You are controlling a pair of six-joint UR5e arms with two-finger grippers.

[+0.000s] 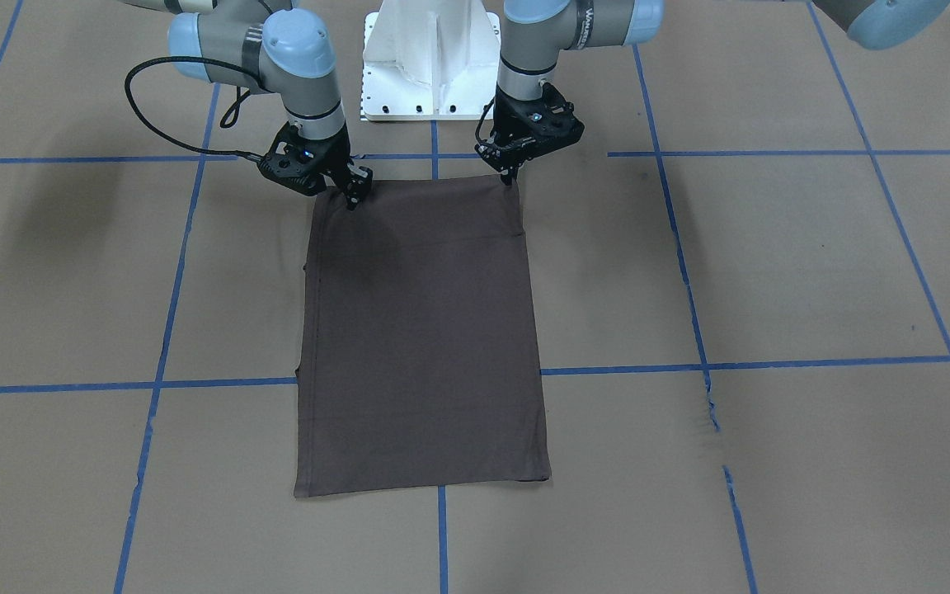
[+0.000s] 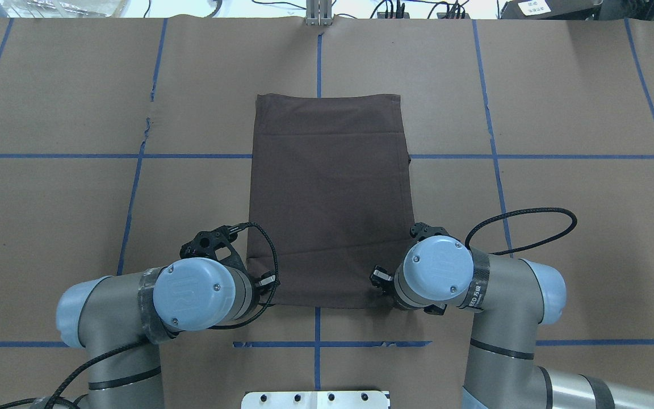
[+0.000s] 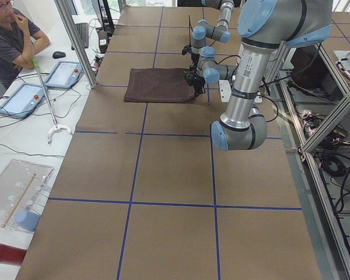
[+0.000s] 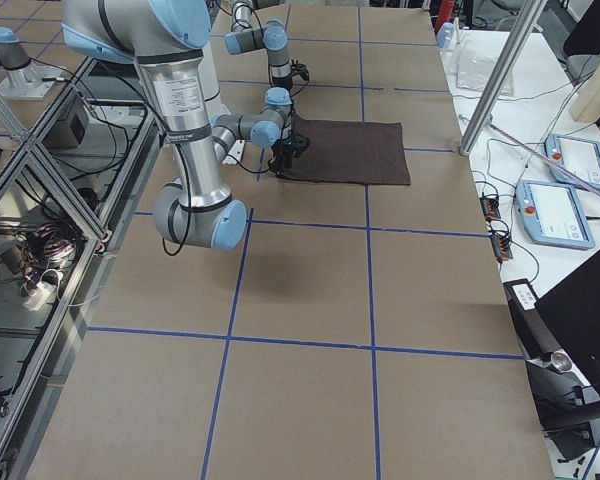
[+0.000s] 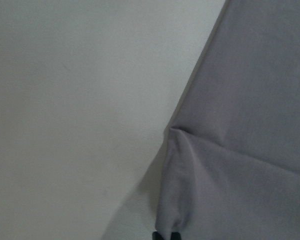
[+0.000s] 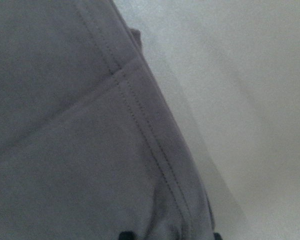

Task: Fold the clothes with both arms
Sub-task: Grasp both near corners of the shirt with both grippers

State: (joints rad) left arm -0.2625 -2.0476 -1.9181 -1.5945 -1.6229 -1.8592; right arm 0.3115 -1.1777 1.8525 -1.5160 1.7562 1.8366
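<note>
The dark grey-brown T-shirt lies flat on the table, folded into a tall rectangle with its sleeves tucked in. Both grippers are at its two corners nearest the robot base. My left gripper is shut, pinching the corner, and the cloth puckers up to its tips. My right gripper is at the other near corner. Its fingertips stand apart, straddling the stitched hem. In the overhead view the wrists hide both sets of fingers.
The white pedestal base stands just behind the shirt's near edge. Blue tape lines grid the brown table. A black cable loops off the right wrist. A seated person and tablets are at the far side table.
</note>
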